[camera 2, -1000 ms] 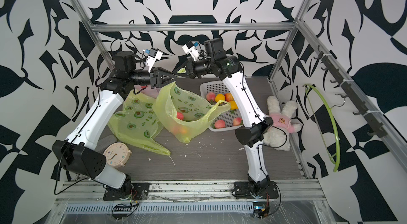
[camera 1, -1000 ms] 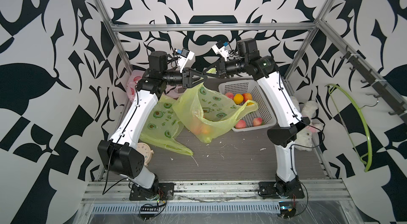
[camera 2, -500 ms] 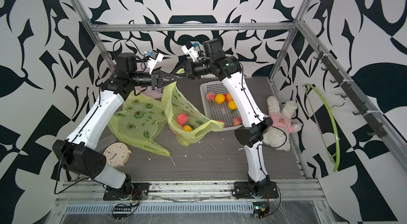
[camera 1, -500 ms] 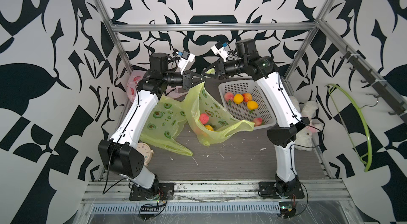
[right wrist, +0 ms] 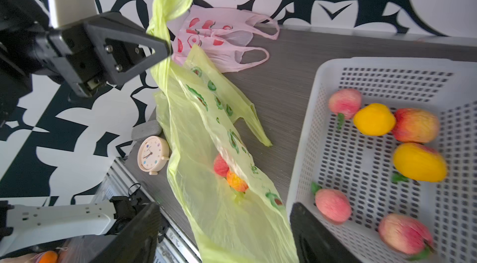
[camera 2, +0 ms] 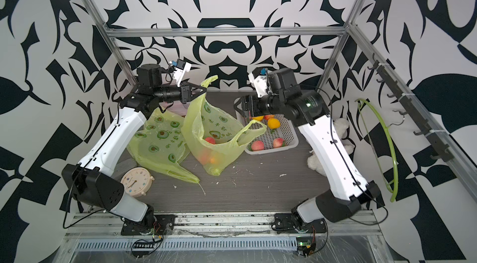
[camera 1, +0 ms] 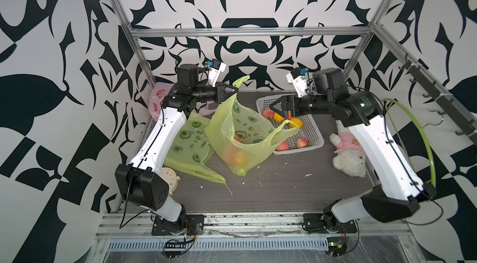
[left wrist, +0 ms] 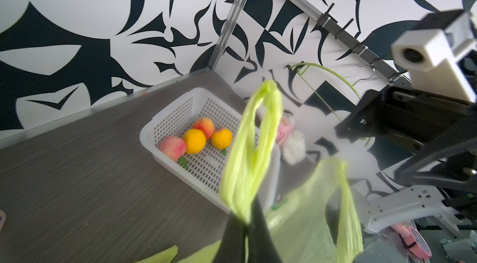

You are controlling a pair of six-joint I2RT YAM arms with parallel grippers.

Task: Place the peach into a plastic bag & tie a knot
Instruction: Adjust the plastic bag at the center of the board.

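The left gripper (camera 1: 233, 90), jaws clenched on a handle of the green bag (camera 1: 227, 130), holds it beside the basket (camera 1: 313, 130); the right gripper (camera 1: 275, 106) hangs over the basket, jaws released

A cream alarm clock (camera 2: 134, 180) lies face up near the table's front left corner, a grey stone (camera 2: 124, 166) just beside it. A pink bag (right wrist: 219, 39) lies in the back left corner. A white plush toy (camera 1: 348, 157) lies at the right edge.
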